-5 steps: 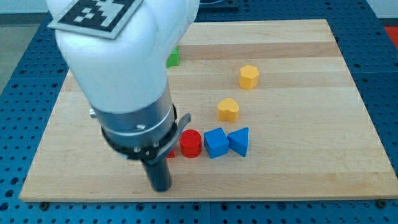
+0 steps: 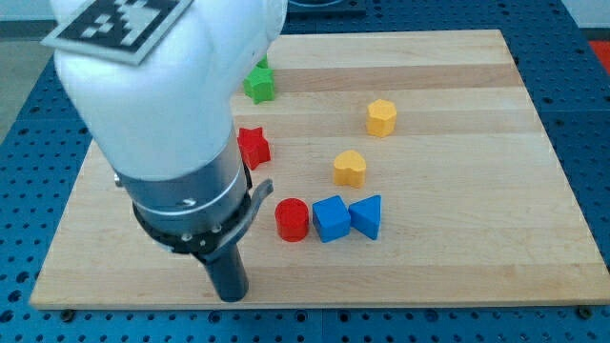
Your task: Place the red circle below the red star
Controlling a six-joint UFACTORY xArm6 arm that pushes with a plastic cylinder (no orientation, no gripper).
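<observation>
Camera view shows the red circle (image 2: 292, 219), a short smooth cylinder standing upright on its flat end, low on the pale wooden table (image 2: 477, 143), close to the blue cube (image 2: 331, 218) on its right. The red star (image 2: 253, 147) lies above and slightly left, well apart. My tip (image 2: 232, 293), a plain dark rod with no fingers, holds nothing and sits below-left of the circle, apart from it.

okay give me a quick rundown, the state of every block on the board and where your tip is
Red circle: upright, close to the blue cube.
Red star: flat, partly hidden by the arm.
Blue cube: between red circle and blue triangle.
Blue triangle: against the cube.
Yellow heart: alone.
Yellow hexagon: alone.
Green star: just in front of another green block.
My tip: lower left of the red circle, apart.
</observation>
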